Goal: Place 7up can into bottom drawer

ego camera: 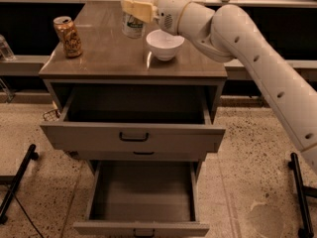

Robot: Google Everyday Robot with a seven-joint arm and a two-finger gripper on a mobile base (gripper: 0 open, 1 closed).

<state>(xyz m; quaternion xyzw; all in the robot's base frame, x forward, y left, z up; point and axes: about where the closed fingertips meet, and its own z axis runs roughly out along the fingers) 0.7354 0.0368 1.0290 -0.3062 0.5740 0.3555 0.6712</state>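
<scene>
Cabinet scene, viewed from the front and slightly above. The white arm (247, 48) enters from the right edge and reaches to the upper centre of the frame, where the gripper (131, 7) is held in the air above the cabinet top (109, 58). Its tan fingers (141, 10) are closed narrowly around the upper part of the 7up can (132, 28), which is upright with its silver top showing above them. The can's base hangs clear above the cabinet top.

Just to the right of the can, in front of the wrist, stands a white bowl (165, 44). A brown-gold patterned can (68, 36) stands upright near the left edge of the top, well apart from the gripper.

Below, the top drawer (99, 135) is pulled out, its dark handle at centre. The middle drawer (143, 155) is shut, only a strip of its front showing. The bottom drawer (143, 192), at lower centre, is pulled far out, its grey floor bare, well below the held can. The cabinet stands on a speckled floor (247, 182)
</scene>
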